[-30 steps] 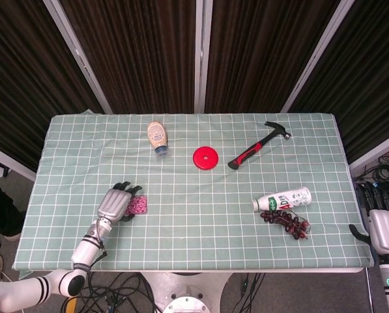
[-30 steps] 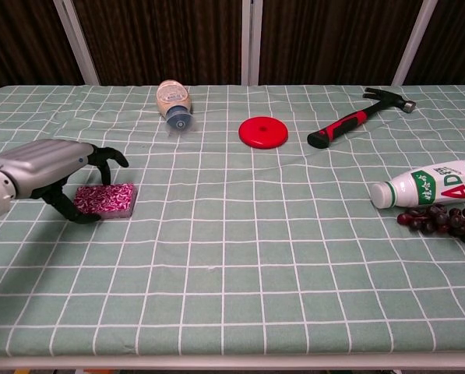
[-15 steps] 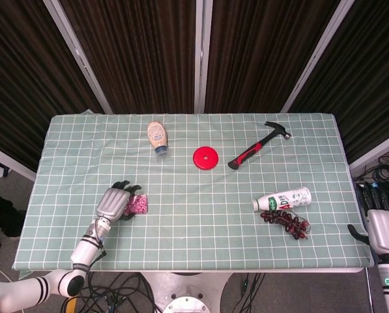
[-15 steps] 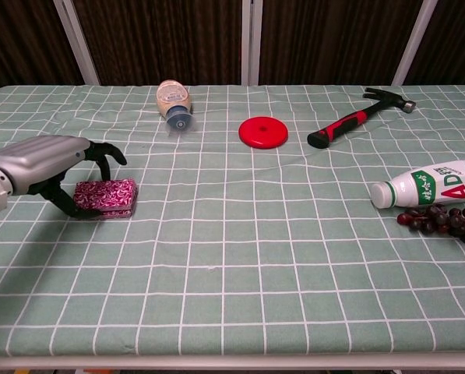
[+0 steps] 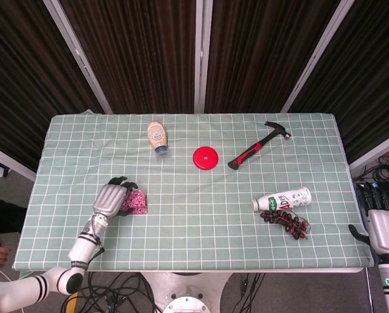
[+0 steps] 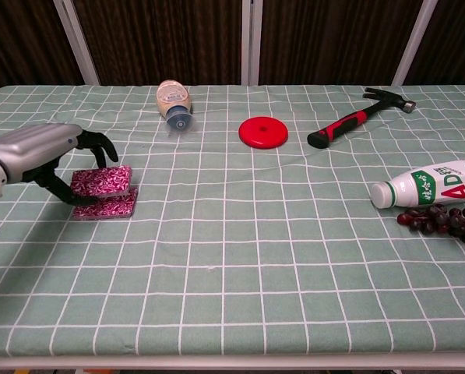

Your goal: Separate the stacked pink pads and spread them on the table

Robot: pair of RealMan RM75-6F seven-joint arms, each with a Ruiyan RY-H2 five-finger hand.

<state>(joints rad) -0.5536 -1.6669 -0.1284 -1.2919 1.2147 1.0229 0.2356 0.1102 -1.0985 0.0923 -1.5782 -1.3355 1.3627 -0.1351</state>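
Observation:
Two pink patterned pads lie at the table's left side. In the chest view my left hand point(image 6: 39, 153) pinches the upper pink pad point(image 6: 103, 179) at its left edge. That pad is raised a little and shifted back-left off the lower pink pad point(image 6: 117, 207), which lies flat on the cloth. From the head view the pads point(image 5: 135, 201) show as one pink patch beside my left hand point(image 5: 109, 199). My right hand point(image 5: 386, 228) hangs off the table's right edge, fingers extended and holding nothing.
A squeeze bottle point(image 6: 173, 100) lies at the back left, with a red disc point(image 6: 263, 132) and a hammer point(image 6: 355, 119) to its right. A white drink bottle point(image 6: 425, 185) and dark grapes point(image 6: 444, 221) lie at the right edge.
My left hand has closed on the top pad and lifted it back and to the left, uncovering the lower pad. The right hand has not moved.

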